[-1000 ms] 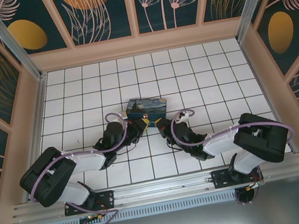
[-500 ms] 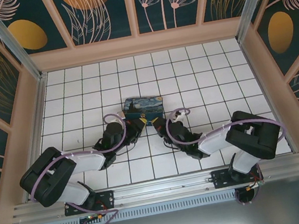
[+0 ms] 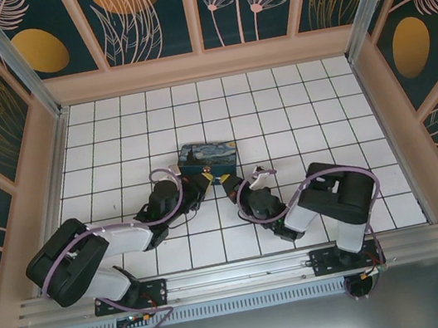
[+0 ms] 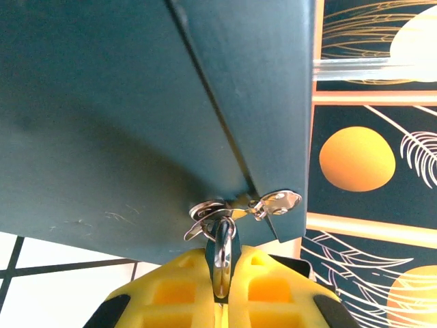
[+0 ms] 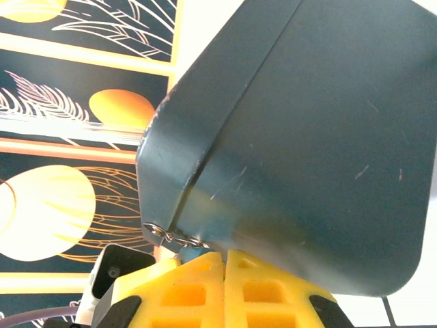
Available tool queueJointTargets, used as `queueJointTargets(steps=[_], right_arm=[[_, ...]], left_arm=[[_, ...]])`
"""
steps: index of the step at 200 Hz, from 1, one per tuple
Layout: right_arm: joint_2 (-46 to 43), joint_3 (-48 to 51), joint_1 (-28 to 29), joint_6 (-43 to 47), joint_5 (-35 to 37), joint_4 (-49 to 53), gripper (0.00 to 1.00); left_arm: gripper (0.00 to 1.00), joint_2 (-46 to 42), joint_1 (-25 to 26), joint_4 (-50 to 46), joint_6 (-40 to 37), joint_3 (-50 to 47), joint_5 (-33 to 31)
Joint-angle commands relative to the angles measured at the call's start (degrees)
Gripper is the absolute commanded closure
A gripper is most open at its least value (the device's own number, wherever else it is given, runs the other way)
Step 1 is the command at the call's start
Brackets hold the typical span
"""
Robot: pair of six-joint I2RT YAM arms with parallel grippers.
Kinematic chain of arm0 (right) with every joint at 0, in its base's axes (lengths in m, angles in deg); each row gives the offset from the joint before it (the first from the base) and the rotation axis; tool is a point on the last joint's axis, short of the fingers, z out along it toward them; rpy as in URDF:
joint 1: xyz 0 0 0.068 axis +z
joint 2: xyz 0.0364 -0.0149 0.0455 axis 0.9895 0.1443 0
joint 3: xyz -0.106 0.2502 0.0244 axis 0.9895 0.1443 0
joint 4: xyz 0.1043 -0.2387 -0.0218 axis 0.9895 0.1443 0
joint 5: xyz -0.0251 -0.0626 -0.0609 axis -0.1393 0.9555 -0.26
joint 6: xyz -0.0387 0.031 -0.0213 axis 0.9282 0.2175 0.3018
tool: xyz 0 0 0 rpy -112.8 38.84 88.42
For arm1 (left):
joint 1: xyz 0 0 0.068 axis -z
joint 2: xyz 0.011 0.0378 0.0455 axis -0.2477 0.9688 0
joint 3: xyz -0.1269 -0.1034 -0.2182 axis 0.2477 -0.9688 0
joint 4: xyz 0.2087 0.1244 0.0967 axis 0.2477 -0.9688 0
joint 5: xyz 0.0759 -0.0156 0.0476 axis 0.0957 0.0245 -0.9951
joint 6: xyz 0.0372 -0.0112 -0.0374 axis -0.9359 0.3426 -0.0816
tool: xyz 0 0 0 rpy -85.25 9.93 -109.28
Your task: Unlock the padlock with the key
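Padlock, where: I take the small blue-bodied lock with the silvery shackle [image 4: 208,212] at the latch on the starry-painted box [image 3: 209,155] to be the padlock. It hangs on the box side that faces the arms, between my two hands. From the top camera it is too small to make out.
Left hand [image 4: 222,263]: closed. The yellow fingers pinch a silvery metal loop [image 4: 222,249] that links into the latch. The loop is the shackle.
Right hand [image 5: 225,263]: closed, with its tips pressed up to the box edge just beside the latch. I cannot tell what it grips, if anything.
Key: I cannot make it out. The flat silvery tab [image 4: 278,201] that juts sideways is part of the latch.
Handling, my judgement: tiny, light, stiff metal that is smooth and slippery. It will swing freely on the latch and could twist out of a pinch. The box looks light enough to slide on the table [image 3: 113,131] if I push.
Where to hold: the lock body across its flat faces, leaving the keyhole end free, and the key by its head.
Axis and heading: the loop is edge-on in line with the left finger gap, running from the fingers toward the box edge. The latch lies across it, along that edge.
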Motion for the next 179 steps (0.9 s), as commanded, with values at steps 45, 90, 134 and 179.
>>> queueJointTargets(steps=[45,90,134,179], right_arm=[[1.0,-0.1,1.9,0.7,-2.7,-8.8,1.0],[1.9,-2.6,2.5,0.9,-5.1,-8.8,1.0],[2.7,-3.0,2.3,2.7,-5.1,-8.7,1.0],[2.8,-2.5,0.9,2.2,-6.6,-10.7,1.0]], left_arm=[[1.0,-2.7,0.7,5.2,1.0,0.3,0.6],[1.0,-1.5,0.8,7.8,2.1,-0.2,0.3],[1.0,-1.6,0.7,8.3,2.5,-0.3,0.3],[1.0,-1.3,0.7,8.7,1.7,-0.1,1.3]])
